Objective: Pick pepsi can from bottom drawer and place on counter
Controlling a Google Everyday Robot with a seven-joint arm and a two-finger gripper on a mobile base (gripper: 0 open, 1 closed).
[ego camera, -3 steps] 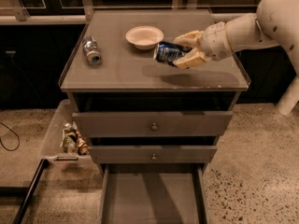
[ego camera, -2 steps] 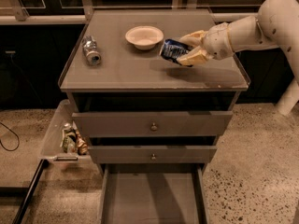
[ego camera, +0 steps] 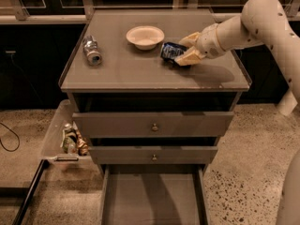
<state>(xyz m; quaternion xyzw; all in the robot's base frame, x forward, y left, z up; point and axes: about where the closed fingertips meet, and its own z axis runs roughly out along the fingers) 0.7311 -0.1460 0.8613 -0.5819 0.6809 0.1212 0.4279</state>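
1. Gripper (ego camera: 179, 50) sits low over the right part of the surface (ego camera: 140, 71), closed around the pepsi can (ego camera: 169, 49), one pale finger on each side of it. The arm (ego camera: 243, 27) reaches in from the right.
2. The pepsi can lies tilted between the fingers, its dark end poking out past the gripper's tips. Whether it already touches the surface cannot be told.
3. Compared with a second ago, the gripper and can have edged slightly toward the white bowl (ego camera: 145, 35), which is now just beyond the gripper's tips, and the can looks closer to the surface.
4. My reading: carrying is done and the set-down is under way. What remains is to release the can and draw back.
5. Risk: released on its side, the can could roll toward the bowl.
6. Well past the bowl from the gripper lies a silver can (ego camera: 92, 50).
7. Far below the gripper, the bottom drawer (ego camera: 152, 196) stands pulled out, nothing visible on its floor.
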